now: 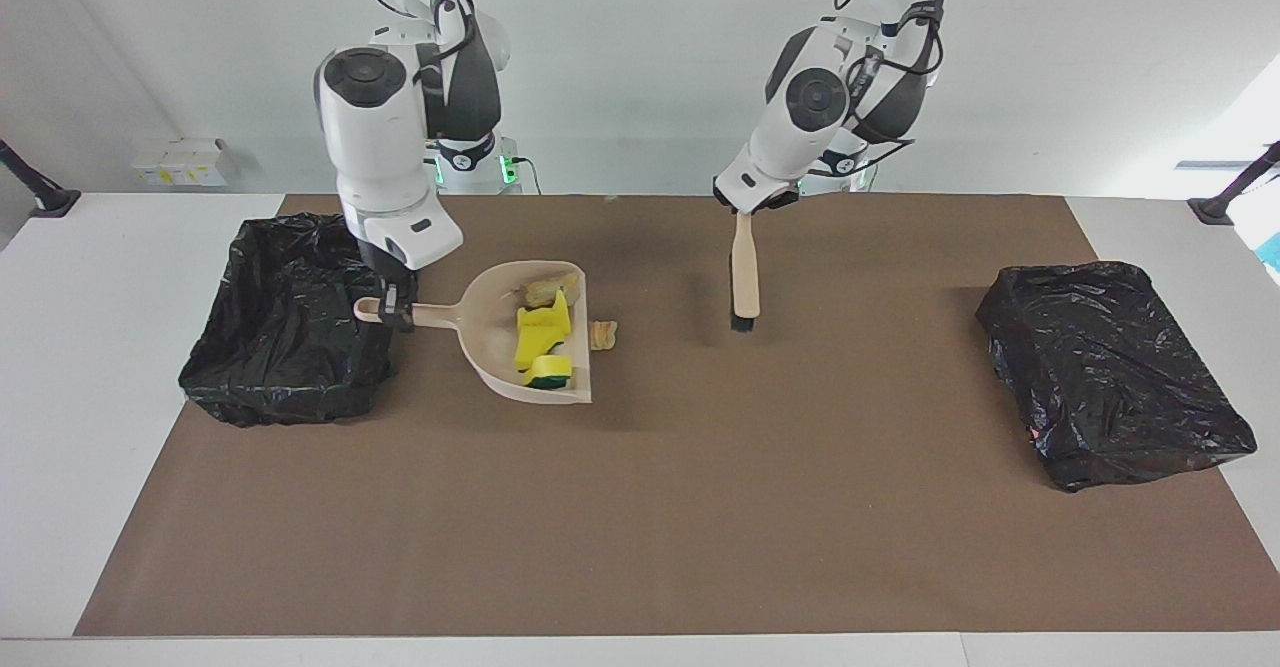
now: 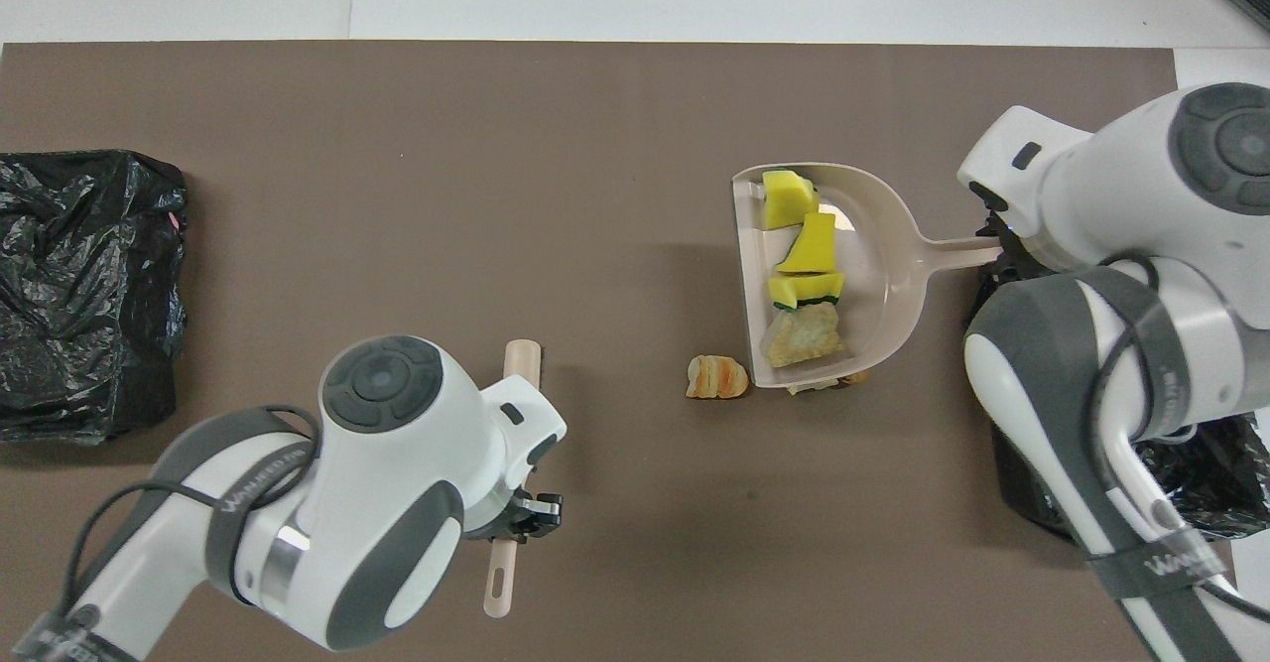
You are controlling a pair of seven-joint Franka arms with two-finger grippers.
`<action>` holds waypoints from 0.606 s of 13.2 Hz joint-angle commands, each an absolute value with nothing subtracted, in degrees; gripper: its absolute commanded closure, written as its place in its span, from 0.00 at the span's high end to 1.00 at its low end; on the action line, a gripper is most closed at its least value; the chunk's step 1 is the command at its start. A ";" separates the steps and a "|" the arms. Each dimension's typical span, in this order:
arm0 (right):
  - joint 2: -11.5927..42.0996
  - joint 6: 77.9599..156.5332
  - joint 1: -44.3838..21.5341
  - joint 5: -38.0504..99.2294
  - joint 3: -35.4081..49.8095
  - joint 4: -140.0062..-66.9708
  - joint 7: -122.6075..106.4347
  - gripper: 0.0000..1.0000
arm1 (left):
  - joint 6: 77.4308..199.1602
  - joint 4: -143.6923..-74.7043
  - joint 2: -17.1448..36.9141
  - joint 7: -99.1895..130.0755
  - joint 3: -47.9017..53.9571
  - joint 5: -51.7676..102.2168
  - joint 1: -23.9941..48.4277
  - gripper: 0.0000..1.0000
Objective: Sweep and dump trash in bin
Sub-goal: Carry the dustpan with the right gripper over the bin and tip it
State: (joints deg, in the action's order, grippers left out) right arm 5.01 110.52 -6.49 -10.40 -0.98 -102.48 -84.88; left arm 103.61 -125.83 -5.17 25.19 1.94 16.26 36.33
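Where brown mat [image 1: 640, 507] covers white table [image 1: 90, 347], white wall [image 1: 640, 67]

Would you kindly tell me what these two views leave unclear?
- Right hand on the dustpan handle: in the overhead view the arm's wrist covers it.
- Bin at the right arm's end: the overhead view mostly hides it under the arm.
- Brush bristles: in the overhead view the left arm covers them.
- Trash count: pieces overlap in the dustpan.

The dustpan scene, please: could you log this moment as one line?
right gripper: shut on dustpan handle | left gripper: shut on brush | trash: mostly in pan, some pieces on mat
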 commanded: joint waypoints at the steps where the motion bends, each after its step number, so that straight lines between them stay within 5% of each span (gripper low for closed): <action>1: 3.43 109.25 0.32 -8.53 -0.18 -103.36 -93.05 0.00 | 107.48 -129.72 -6.33 25.93 0.62 17.75 39.54 0.00; 8: 1.50 110.48 20.63 -8.35 -0.44 -105.20 -120.29 0.00 | 114.96 -134.64 -6.50 29.17 0.53 19.78 42.71 0.00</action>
